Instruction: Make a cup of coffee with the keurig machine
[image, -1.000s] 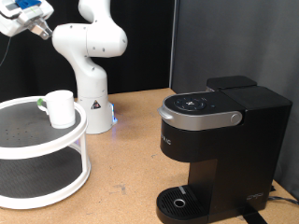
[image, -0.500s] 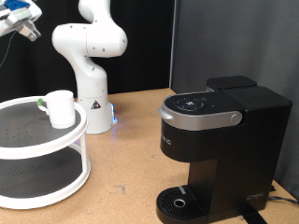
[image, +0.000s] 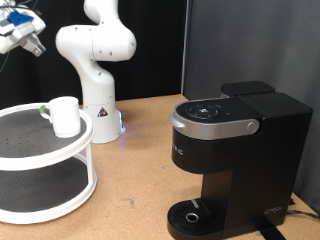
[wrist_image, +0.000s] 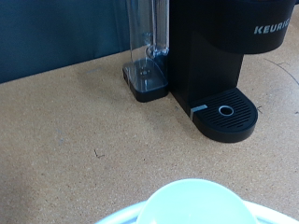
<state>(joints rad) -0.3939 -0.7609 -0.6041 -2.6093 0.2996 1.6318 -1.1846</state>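
The white cup (image: 65, 115) stands upright on the top tier of a white round stand (image: 72, 147) at the exterior view's left. A small green patch shows on its handle. The black keurig machine (image: 235, 150) stands at the right with its lid down and its round drip tray (image: 190, 215) bare. My gripper (image: 34, 46) hangs high at the top left, above and left of the cup, holding nothing I can see. In the wrist view the cup (wrist_image: 198, 203) lies close below and the keurig machine (wrist_image: 210, 56) beyond; my fingers do not show.
The arm's white base (image: 100, 100) stands behind the stand. The stand has a lower tier (image: 40, 190). A clear water tank (wrist_image: 148, 42) is on the machine's side. A dark curtain hangs behind the brown tabletop (image: 140, 170).
My gripper has moved a little down and to the left at the exterior view's top left. The cup and machine have not moved.
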